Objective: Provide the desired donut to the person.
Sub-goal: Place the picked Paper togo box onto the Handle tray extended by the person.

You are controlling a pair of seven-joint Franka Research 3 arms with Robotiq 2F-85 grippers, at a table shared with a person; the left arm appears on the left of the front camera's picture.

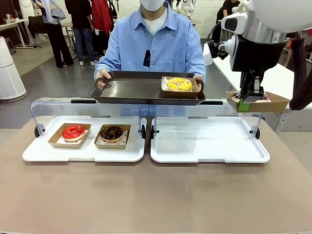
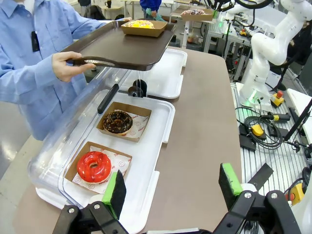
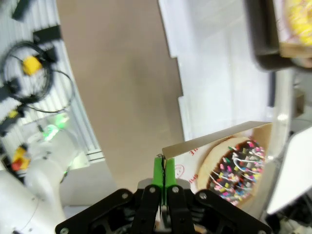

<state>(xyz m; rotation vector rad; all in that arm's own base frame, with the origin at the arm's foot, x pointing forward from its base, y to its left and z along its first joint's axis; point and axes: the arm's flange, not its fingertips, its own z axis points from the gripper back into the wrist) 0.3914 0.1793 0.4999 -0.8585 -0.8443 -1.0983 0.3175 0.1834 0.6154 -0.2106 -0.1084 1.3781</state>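
Note:
The person (image 1: pixel 156 44) in a light blue shirt holds a dark serving tray (image 1: pixel 131 90) over the table's far side. On its right end a yellow donut (image 1: pixel 179 84) (image 2: pixel 141 24) sits in a cardboard boat. My right gripper (image 1: pixel 245 103) (image 3: pixel 164 168) is shut on the rim of another cardboard boat (image 1: pixel 270 102), which holds a chocolate donut with coloured sprinkles (image 3: pixel 237 170). It hangs in the air just right of the dark tray. My left gripper (image 2: pixel 171 186) stands open over the table's near left, with nothing between its fingers.
The left white tray (image 1: pixel 39 153) carries a red glazed donut (image 1: pixel 73 131) (image 2: pixel 93 166) and a chocolate donut (image 1: pixel 112 132) (image 2: pixel 117 121), each in a cardboard boat. The right white tray (image 1: pixel 209 146) holds nothing. Clear lids stand raised behind both. Other people stand far back.

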